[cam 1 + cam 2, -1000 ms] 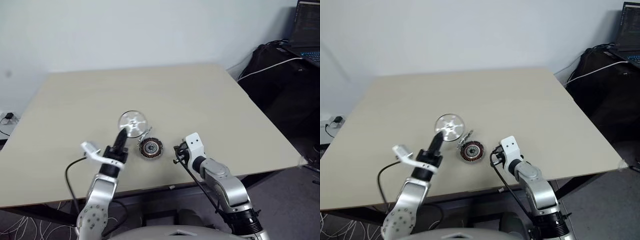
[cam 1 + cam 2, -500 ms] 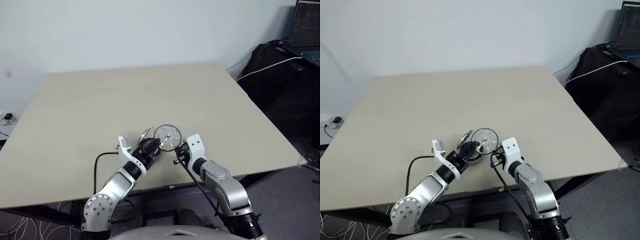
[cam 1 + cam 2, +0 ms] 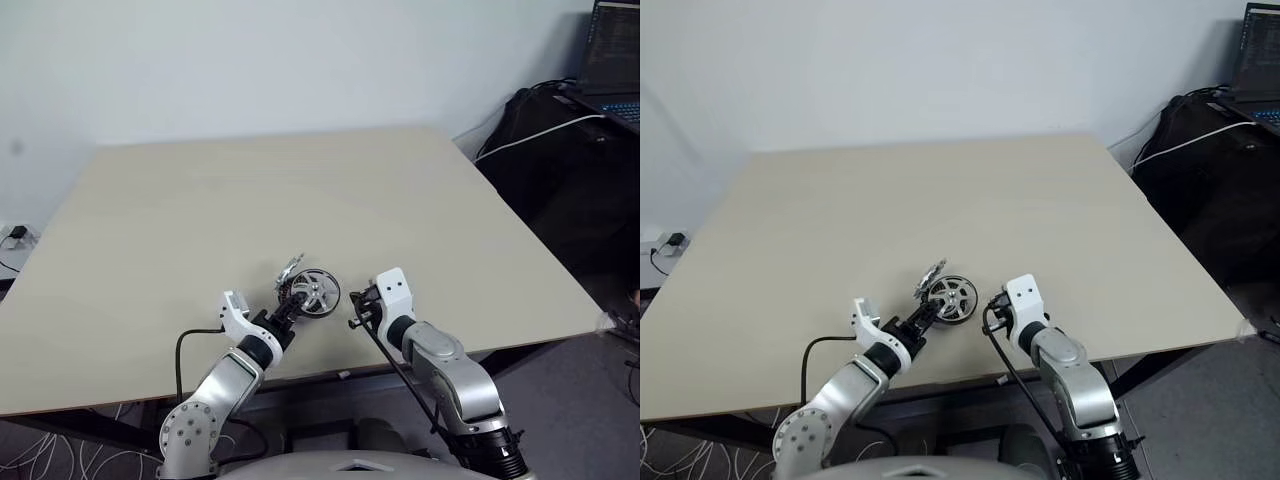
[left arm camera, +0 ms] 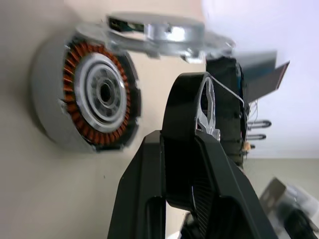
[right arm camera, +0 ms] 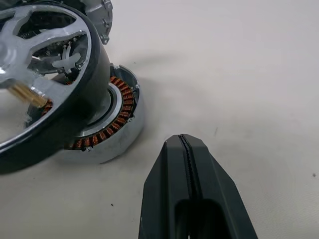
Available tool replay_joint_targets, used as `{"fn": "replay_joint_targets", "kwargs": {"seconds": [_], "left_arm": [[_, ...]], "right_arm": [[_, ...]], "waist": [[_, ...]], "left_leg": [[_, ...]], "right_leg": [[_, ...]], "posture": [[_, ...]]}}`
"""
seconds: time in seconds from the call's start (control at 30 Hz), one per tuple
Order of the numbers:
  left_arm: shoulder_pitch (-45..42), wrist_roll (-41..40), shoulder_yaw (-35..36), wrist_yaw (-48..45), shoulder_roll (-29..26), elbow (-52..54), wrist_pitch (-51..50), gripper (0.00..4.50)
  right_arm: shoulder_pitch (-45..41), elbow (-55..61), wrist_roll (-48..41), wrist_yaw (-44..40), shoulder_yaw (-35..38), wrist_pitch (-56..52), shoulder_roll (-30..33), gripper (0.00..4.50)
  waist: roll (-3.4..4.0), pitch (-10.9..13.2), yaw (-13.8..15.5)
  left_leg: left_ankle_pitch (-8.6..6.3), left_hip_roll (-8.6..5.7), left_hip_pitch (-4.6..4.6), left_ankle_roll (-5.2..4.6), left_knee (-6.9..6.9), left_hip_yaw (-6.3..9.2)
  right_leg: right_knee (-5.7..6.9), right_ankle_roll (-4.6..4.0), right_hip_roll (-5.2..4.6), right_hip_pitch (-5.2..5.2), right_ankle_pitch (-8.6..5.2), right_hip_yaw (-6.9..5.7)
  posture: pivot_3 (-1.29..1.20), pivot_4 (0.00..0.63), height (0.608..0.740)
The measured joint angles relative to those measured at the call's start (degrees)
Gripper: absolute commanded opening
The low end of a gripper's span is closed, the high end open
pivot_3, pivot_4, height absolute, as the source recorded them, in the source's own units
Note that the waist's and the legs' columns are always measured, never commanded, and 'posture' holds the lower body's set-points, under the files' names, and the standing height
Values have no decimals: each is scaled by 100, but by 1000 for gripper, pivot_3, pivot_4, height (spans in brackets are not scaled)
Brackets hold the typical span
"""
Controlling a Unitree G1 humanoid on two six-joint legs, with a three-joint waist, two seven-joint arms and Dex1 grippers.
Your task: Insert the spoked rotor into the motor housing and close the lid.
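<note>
Your spoked rotor [image 3: 317, 291] has come down from above the table [image 3: 300, 190] and now tilts over the motor housing [image 5: 107, 134], one edge at the copper windings, not yet seated. The left hand [image 3: 292, 299] is clamped on its rim (lid [image 3: 290, 268] stands open behind). Your right hand [image 5: 185, 149], fingers together, waits beside; seating looks next.
</note>
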State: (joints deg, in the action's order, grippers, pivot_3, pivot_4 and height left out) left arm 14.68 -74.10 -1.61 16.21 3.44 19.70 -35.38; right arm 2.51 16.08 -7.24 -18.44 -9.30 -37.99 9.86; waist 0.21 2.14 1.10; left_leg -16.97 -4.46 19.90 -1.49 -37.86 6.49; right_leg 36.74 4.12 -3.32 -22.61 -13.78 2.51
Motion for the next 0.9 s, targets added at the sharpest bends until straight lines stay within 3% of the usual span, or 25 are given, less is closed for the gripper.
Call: {"fn": "replay_joint_targets", "kwargs": {"seconds": [0.9], "left_arm": [[-688, 501, 122, -405, 4, -1167, 481, 397]], "right_arm": [[110, 230, -12, 4, -86, -132, 39, 0]], "waist": [[-1, 0, 2]], "left_leg": [[4, 0, 2, -7, 0, 1]], "right_leg": [[-1, 7, 0, -2, 5, 0]], "posture": [[0, 0, 740]]}}
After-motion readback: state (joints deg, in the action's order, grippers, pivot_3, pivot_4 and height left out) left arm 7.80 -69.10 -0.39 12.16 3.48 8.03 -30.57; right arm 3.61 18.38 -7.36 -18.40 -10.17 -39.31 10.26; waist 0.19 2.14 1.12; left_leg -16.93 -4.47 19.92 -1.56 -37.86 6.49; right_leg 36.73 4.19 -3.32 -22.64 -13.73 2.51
